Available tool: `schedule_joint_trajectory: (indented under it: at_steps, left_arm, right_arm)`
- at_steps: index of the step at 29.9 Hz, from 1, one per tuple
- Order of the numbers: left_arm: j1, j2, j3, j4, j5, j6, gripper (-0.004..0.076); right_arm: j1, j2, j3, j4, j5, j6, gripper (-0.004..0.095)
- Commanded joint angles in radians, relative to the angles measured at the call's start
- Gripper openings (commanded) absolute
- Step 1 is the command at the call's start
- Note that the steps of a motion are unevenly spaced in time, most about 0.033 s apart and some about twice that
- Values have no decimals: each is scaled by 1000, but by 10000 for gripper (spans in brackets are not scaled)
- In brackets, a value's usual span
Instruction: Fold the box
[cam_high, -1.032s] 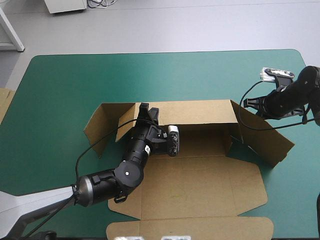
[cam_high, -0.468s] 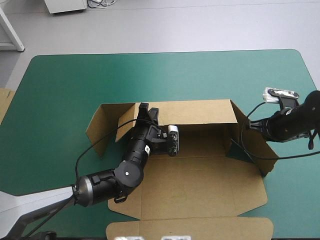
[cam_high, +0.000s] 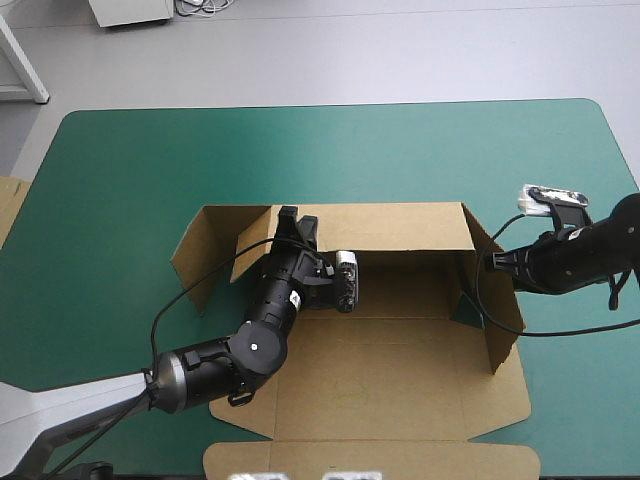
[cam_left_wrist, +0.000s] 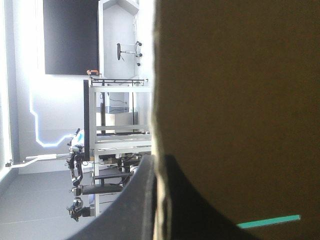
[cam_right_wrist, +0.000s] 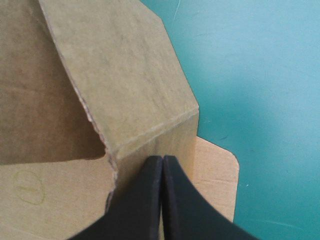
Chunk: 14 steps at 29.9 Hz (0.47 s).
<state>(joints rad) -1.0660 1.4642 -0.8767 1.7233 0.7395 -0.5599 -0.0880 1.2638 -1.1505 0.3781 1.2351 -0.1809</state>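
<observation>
The brown box (cam_high: 400, 360) lies in the middle of the table with its back wall (cam_high: 380, 225) raised and its lid flat toward the near edge. My left gripper (cam_high: 292, 222) is shut on the top edge of that back wall; in the left wrist view the board (cam_left_wrist: 240, 100) runs between the black fingers of the left gripper (cam_left_wrist: 157, 165). My right gripper (cam_high: 490, 262) is shut and presses its tip from outside against the box's right side wall (cam_high: 500, 310), which stands nearly upright. The right wrist view shows the right gripper (cam_right_wrist: 162, 159) touching that wall (cam_right_wrist: 125, 75).
The box's left side flap (cam_high: 205, 255) leans outward over the teal-green cover (cam_high: 300, 150). An edge of more brown board (cam_high: 10, 205) shows at the table's left edge. Bare cover lies beyond the back wall and to the right of the box (cam_right_wrist: 250, 75).
My right gripper has moved inward and toward the near edge, pushing the right side flap from splayed outward to nearly upright. The left arm has stayed where it was.
</observation>
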Motion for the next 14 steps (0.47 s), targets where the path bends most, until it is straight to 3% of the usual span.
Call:
schedule_joint_trajectory:
  at_steps: [1, 4, 10, 14]
  left_arm:
    - [-3, -32, -18, -2, 19, -21, -10]
    - [-3, -32, -18, -3, 19, -21, -10]
    - [-3, -32, -18, -3, 19, -21, -10]
    - [-3, -32, -18, -3, 19, -25, -10]
  right_arm:
    - [3, -40, -22, 42, 12, -89, -18]
    - [3, -63, -16, 35, 12, -127, 52]
    - [37, -119, 52, 14, -34, -202, 566]
    - [76, -129, 104, 9, -73, -266, 617]
